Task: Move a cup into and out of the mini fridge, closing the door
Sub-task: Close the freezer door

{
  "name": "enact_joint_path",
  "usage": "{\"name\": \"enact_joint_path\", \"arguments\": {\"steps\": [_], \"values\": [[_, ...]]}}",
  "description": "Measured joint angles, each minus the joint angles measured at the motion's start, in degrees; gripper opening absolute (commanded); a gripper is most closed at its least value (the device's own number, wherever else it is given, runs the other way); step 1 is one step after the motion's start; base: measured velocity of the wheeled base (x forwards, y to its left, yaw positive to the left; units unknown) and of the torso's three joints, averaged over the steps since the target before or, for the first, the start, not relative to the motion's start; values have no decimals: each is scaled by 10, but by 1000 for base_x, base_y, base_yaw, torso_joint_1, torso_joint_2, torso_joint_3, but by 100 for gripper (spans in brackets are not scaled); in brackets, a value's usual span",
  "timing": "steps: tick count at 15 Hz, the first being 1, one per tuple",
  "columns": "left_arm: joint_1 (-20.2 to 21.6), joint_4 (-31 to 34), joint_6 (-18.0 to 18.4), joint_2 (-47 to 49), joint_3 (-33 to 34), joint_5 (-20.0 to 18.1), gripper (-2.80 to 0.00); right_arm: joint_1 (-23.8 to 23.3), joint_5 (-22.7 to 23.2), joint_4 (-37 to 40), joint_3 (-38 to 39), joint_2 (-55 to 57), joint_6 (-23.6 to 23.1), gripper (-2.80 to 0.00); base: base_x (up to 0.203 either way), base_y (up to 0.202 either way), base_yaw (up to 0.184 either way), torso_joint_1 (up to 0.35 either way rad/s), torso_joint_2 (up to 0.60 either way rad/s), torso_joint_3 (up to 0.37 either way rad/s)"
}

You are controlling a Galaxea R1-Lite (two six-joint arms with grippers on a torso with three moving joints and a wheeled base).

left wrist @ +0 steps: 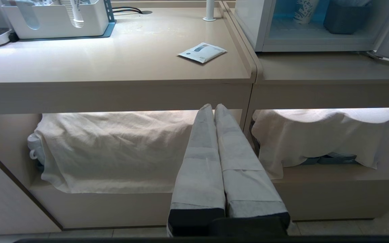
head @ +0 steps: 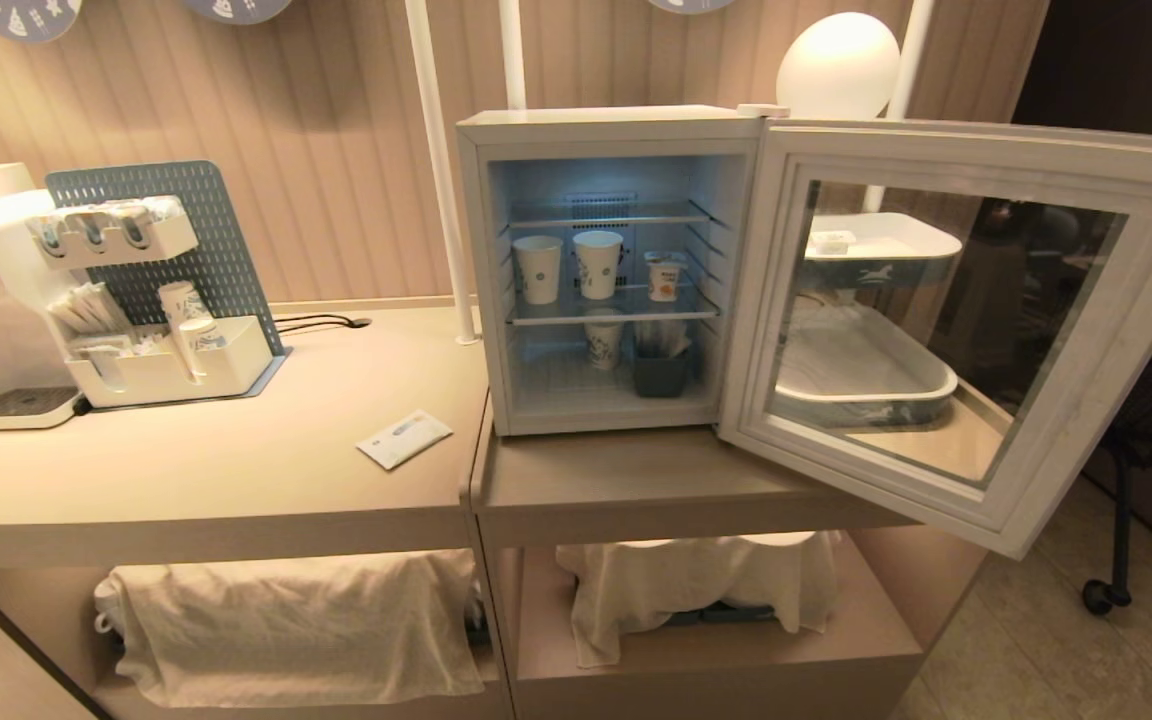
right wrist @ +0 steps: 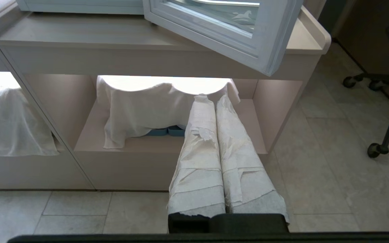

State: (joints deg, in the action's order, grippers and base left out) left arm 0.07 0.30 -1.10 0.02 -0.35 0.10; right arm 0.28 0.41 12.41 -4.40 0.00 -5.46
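Both pairs of jaws are pressed together and hold nothing. You see the left gripper (left wrist: 213,107) in its wrist view, low and centre, hanging below the counter edge before a cloth-draped lower shelf (left wrist: 113,148). The right gripper (right wrist: 211,98) hangs likewise before the neighbouring lower shelf, under the corner of the open door (head: 966,320). Neither arm enters the head view.

The mini fridge (head: 606,125) stands at upper centre of the head frame, its door swung wide toward the right edge. The cup (head: 664,277) stands upright on the lower glass shelf, at the right end of a row with two taller paper cups (head: 566,267); its lid and print are too small to read with certainty.

Decisive relation: the cup lies above and beyond both grippers, inside the cabinet, its long axis vertical. By position the right gripper appears nearer, since it sits below the fridge's door side, but you would have to bring it in between the open door and the cabinet wall.
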Motion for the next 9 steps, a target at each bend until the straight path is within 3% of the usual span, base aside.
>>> {"name": "enact_joint_path", "arguments": {"steps": [9], "values": [[0,0,-1,0,0,0,-280,1,2,-1,0,0,-5,-280,0,0,0,0,0,0]]}}
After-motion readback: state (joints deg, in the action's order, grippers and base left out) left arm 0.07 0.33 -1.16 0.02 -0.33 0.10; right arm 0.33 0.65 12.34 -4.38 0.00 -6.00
